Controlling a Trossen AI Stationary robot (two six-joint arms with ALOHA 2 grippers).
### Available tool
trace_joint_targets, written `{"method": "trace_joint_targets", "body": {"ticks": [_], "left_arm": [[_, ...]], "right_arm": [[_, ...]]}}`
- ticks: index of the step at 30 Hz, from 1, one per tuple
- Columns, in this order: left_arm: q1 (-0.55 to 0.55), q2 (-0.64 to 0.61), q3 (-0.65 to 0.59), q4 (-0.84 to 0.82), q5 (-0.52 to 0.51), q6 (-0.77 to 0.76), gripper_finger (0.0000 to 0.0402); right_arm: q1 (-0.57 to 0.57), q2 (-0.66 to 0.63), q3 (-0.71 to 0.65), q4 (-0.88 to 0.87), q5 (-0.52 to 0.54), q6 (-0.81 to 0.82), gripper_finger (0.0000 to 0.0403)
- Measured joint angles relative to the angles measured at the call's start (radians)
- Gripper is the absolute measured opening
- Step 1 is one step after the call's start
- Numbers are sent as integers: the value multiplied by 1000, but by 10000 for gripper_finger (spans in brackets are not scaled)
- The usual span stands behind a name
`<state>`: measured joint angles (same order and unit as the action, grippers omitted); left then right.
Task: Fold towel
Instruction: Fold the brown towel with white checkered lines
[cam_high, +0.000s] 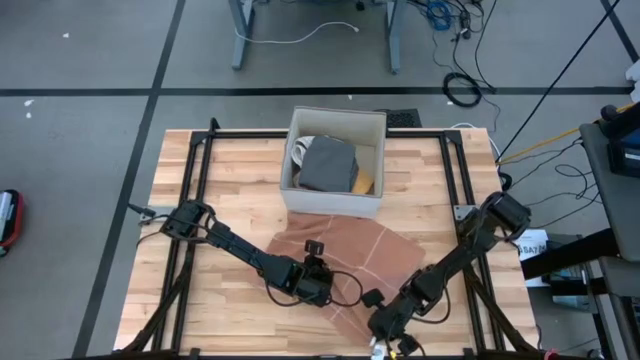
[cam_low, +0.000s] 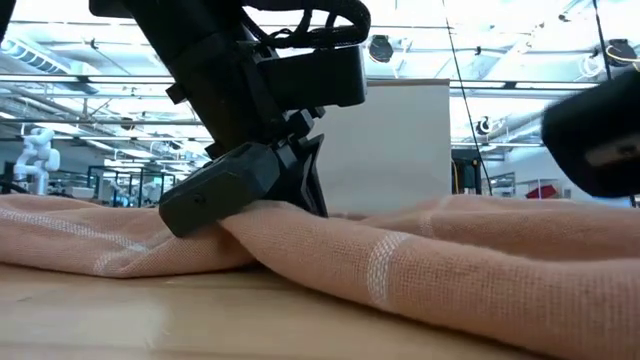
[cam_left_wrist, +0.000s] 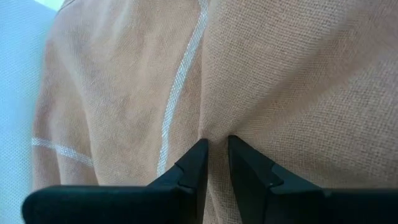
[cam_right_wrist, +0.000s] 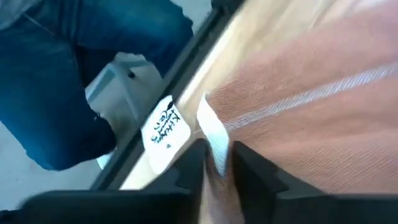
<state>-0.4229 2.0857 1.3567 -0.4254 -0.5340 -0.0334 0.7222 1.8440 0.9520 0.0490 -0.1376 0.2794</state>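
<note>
A salmon-pink towel (cam_high: 350, 250) with thin white stripes lies spread on the wooden table, between the box and the near edge. My left gripper (cam_high: 322, 290) is down on the towel's near left part and shut on it; the low view shows it (cam_low: 270, 195) at a raised ridge of cloth. My right gripper (cam_high: 385, 325) is at the towel's near end by the table's near edge, shut on the cloth there. In the low view it is only a dark blur (cam_low: 600, 130). My left gripper pinches a raised fold of the towel (cam_left_wrist: 214, 134) between its two fingertips, coming slanting down from the table's left. The cloth puckers into a ridge (cam_low: 250, 225) at the fingers, and the rest lies on the table. My right gripper pinches the towel's near edge between its two fingers, at a white tag (cam_right_wrist: 212, 137). The fingers slant down. The cloth runs away from them across the table.
A white box (cam_high: 335, 195) holding grey and other cloths stands at the far middle. Black frame rails (cam_high: 190, 200) run along both table sides. A printed paper label (cam_right_wrist: 165, 130) lies near the edge. A person in blue jeans (cam_right_wrist: 81, 74) sits just beyond that edge.
</note>
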Motion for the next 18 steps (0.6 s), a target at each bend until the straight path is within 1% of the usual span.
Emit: {"method": "trace_joint_targets", "body": {"ticks": [2, 5, 7, 8, 10, 12, 14, 18], "left_arm": [[0, 0, 0, -3, 0, -2, 71], [0, 0, 0, -7, -3, -1, 71], [6, 0, 0, -8, -3, 3, 71], [9, 0, 0, -8, -3, 3, 71], [13, 0, 0, -8, -3, 3, 71], [17, 0, 0, -8, -3, 3, 71], [17, 0, 0, -8, -3, 3, 71], [16, 0, 0, -8, -3, 24, 71]], "right_arm": [[7, 9, 0, -20, 22, 21, 90], [10, 8, 0, -85, 135, 56, 150], [9, -3, 1, -132, 186, 95, 179], [8, -8, 1, -149, 193, 113, 189], [11, -23, 1, -183, 195, 143, 198], [21, -45, 0, -212, 194, 161, 197], [31, -72, 0, -229, 196, 168, 189], [58, -133, 0, -265, 243, 181, 168]]}}
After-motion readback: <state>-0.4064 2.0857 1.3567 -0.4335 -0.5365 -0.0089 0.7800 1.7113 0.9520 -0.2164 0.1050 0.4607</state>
